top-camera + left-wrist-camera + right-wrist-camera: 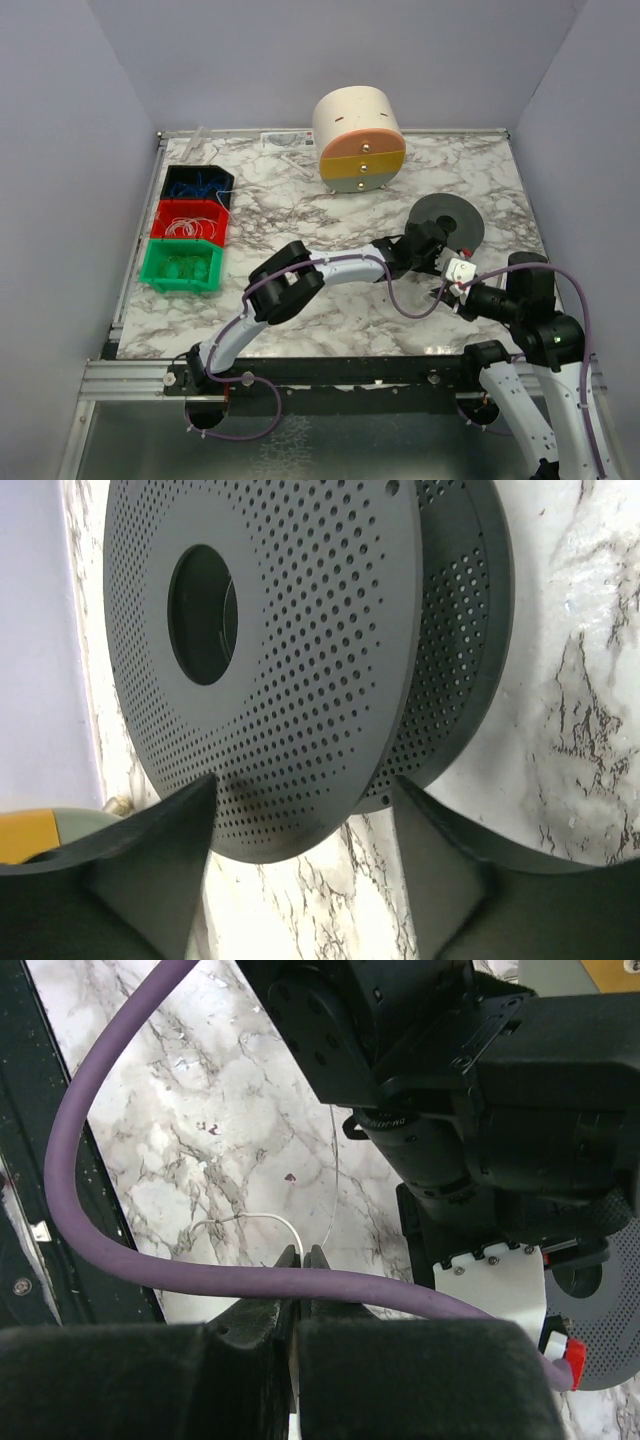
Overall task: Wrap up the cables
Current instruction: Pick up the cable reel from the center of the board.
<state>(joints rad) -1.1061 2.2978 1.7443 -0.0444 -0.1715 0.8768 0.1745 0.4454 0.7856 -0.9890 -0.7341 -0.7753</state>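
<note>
Over on the right side of the marble table (330,215) the dark spool (466,226) lies flat on its side, its flanges full of small holes. The left arm stretches right across to it. The left gripper (304,780) has its fingers spread, and the rim of the spool's near flange sits in the gap between them; I can't tell whether the pads actually press on it. The right gripper (302,1252) sits just this side of the spool, high over the marble and clenched tight. A hair-thin white cable (255,1220) arcs up from the table into its tips, so it seems to pinch that strand, and a second fine stretch of it runs up toward the left arm's wrist. A thick purple cord (110,1250) loops across in front of the closed fingers. Far off on the left, pale coils (185,225) lie in the red bin (224,222), between a black bin (228,180) and a green bin (180,283). A round drawer unit (358,140) stands at the back.
</note>
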